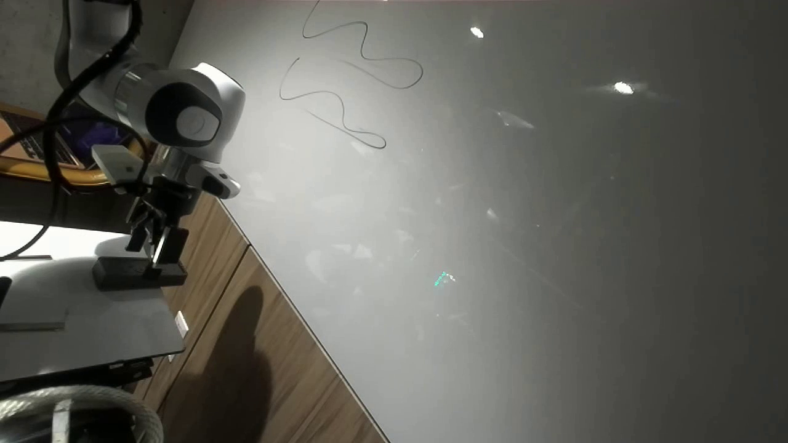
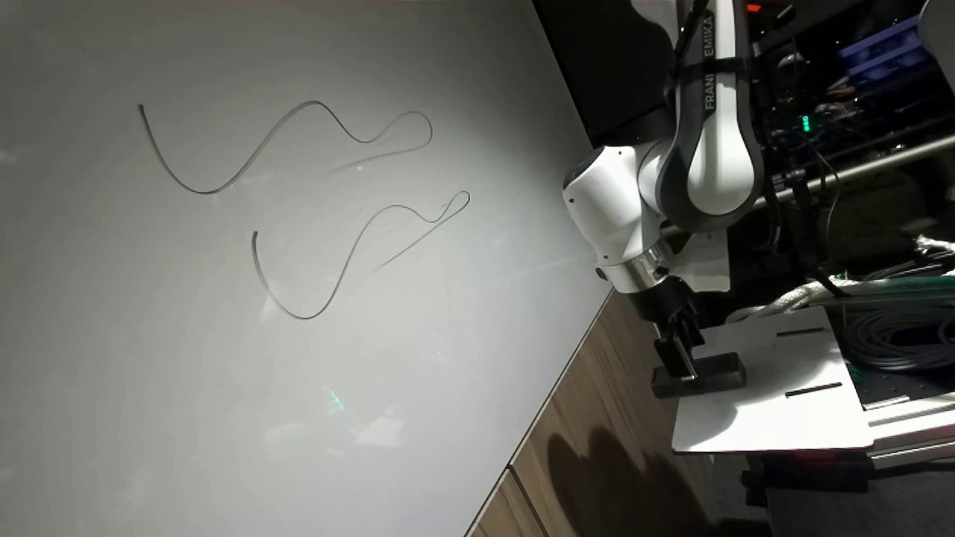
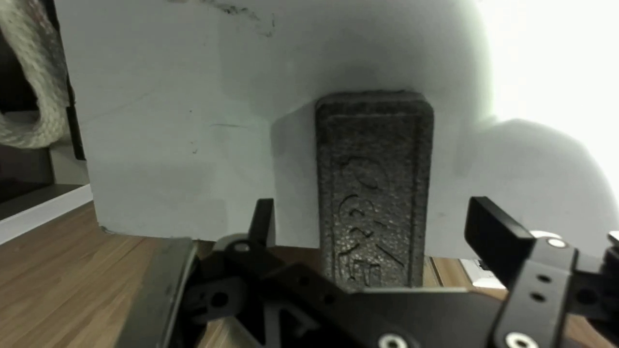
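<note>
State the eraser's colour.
The eraser is dark grey; it shows best in the wrist view.

Free gaps either side of dark block (image 3: 375,191)

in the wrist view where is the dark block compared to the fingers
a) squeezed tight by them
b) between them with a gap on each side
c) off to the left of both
b, since bare white plate shows between the dark block and each of the spread fingers there.
</note>
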Tool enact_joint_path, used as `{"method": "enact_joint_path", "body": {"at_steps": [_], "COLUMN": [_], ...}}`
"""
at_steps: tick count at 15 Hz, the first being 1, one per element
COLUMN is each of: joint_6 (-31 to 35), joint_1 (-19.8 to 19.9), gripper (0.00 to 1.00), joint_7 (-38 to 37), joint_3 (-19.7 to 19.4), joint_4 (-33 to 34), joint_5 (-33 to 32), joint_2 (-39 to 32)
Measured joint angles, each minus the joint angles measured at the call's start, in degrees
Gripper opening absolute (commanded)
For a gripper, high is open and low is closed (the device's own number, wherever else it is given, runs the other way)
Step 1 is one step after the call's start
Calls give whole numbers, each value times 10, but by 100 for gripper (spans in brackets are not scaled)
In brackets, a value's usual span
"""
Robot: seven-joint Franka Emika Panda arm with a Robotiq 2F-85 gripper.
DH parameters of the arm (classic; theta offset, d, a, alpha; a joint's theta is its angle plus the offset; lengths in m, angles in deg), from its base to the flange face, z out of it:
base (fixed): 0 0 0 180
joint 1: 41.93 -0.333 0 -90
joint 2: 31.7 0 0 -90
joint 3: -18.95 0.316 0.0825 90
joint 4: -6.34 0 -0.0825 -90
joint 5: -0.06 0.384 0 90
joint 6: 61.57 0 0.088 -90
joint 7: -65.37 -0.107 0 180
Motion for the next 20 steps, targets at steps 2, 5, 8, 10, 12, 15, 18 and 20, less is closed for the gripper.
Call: {"method": "enact_joint_path", "body": {"at_steps": [2,5,8,10,12,15,18,20], "joint_6": [0,0,0,0,0,0,0,-5], "joint_1": [-8,-16,-17,-18,-18,-19,-26,-42], "gripper": [100,100,73,62,45,29,29,29], "joint_7": [-1,-2,-2,-2,-2,-2,-2,-10], "joint_3": [-5,-15,-23,-27,-28,-28,-28,-26], "joint_4": [5,10,10,10,10,10,12,17], "joint_5": [0,0,0,0,0,0,0,0], "joint_2": [-7,-14,-15,-16,-17,-19,-18,-11]}}
